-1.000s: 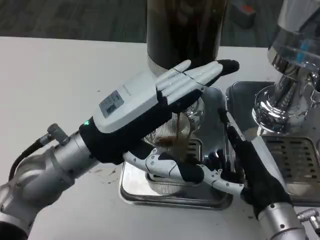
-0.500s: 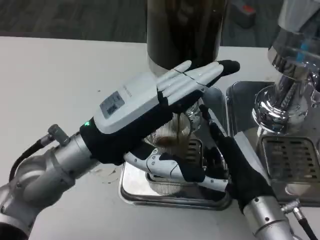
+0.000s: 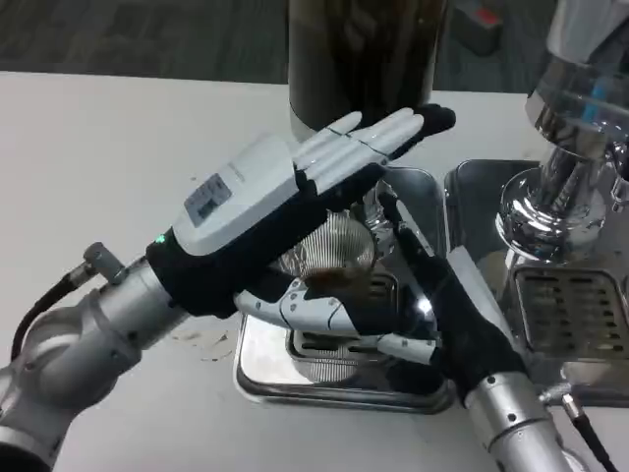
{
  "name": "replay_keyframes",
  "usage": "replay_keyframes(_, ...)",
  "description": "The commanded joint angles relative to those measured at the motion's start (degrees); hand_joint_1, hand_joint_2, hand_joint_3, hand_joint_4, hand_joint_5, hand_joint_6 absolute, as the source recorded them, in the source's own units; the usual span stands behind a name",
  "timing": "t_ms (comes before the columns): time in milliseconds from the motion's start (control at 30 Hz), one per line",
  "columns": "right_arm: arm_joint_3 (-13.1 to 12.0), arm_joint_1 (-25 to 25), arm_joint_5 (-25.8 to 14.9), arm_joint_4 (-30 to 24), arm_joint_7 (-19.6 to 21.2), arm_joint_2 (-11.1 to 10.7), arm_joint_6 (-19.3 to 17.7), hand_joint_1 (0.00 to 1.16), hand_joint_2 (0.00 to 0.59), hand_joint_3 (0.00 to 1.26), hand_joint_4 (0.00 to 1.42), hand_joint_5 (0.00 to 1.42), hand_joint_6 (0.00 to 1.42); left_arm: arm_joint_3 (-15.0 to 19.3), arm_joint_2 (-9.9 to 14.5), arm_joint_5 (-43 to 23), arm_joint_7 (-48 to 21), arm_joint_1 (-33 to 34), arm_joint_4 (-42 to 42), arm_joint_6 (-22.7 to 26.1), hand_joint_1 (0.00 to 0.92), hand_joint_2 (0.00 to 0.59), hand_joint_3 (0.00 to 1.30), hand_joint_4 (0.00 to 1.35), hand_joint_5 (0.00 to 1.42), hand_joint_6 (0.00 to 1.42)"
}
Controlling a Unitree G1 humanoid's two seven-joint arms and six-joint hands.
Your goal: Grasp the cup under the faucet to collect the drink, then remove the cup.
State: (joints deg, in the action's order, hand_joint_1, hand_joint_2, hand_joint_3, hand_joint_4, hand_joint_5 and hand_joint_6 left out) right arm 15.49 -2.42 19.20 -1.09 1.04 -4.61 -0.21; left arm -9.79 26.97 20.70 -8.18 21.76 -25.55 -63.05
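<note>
White surface, steel tray (image 3: 257, 379) on it. Cup (image 3: 329, 258), clear ribbed plastic holding dark drink, sits on the tray under the faucet (image 3: 378, 202). Left hand (image 3: 295, 187): fingers straight, flat above the cup, holding nothing. Right hand (image 3: 432, 315): grip state unreadable, just beside the cup. Judged light, thin-walled, crushable, spill-prone; hold mid-wall, gently.

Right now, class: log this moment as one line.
left hand: raised at dispenser | right hand: around cup | cup: on tray, holds drink

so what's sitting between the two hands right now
In the head view, the clear ribbed plastic cup with brown drink sits between the left hand and right hand, over the shiny metal drip tray.
</note>
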Motion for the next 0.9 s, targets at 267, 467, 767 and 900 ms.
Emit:
replay_keyframes(267, 0.6, 1.0, -0.9, 0.8, -0.3, 0.3, -1.2, 0.74, 0.204, 0.0, 0.0, 0.0, 0.0, 4.6, 0.8, -0.6, 2.3, -1.7, 1.8, 2.4, 0.0, 0.14, 0.04, 0.0, 0.1, 0.05)
replay_keyframes(467, 0.5, 0.8, -1.4, 1.0, -0.5, 0.1, -1.4, 0.72, 0.209, 0.0, 0.0, 0.0, 0.0, 10.4, 1.7, -3.1, 4.3, -2.9, 3.3, 3.8, 0.0, 0.141, 0.04, 0.0, 0.1, 0.04)
replay_keyframes(767, 0.7, 0.6, -1.6, 0.6, -0.8, 0.2, -1.9, 0.71, 0.209, 0.0, 0.0, 0.0, 0.0, 17.9, 1.7, -3.6, 7.8, -11.4, 7.6, 7.2, 0.0, 0.148, 0.04, 0.0, 0.1, 0.04)
replay_keyframes(900, 0.7, 0.6, -1.4, 0.6, -0.6, 0.4, -2.1, 0.71, 0.209, 0.0, 0.0, 0.0, 0.0, 19.6, 2.3, -3.4, 8.8, -15.5, 5.2, 9.8, 0.0, 0.151, 0.05, 0.0, 0.11, 0.05)
